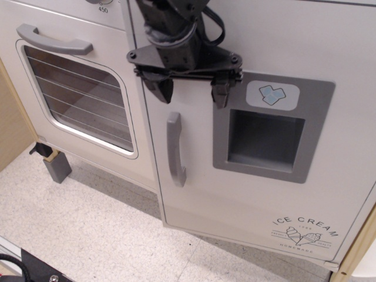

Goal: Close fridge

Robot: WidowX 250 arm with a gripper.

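The white fridge door (247, 194) fills the right of the view, still ajar from the cabinet. It has a grey vertical bar handle (175, 149), a grey recessed dispenser panel (270, 136) and an "ICE CREAM" print (305, 230) at the lower right. My black gripper (190, 91) is open and empty. It sits against the upper door face, just above the handle and left of the dispenser panel, fingers pointing down.
The white oven door (76, 94) with a barred window and horizontal grey handle (54, 39) stands at the left. A grey leg block (57, 167) sits below it on the speckled floor (88, 229). A wooden panel edges the far left.
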